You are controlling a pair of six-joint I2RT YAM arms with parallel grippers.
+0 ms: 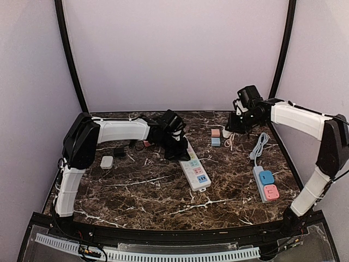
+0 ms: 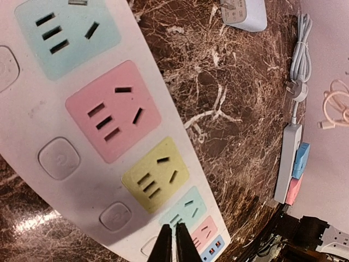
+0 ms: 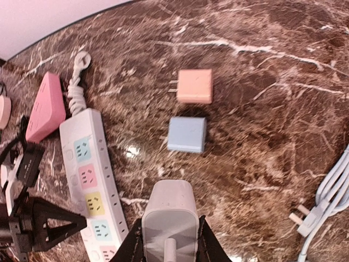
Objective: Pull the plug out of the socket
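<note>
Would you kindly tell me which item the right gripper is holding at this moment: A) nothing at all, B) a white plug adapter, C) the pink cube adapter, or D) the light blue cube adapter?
B: in the right wrist view the white plug adapter sits clamped between the fingers of the right gripper, while the pink adapter and blue adapter lie free on the table.
</note>
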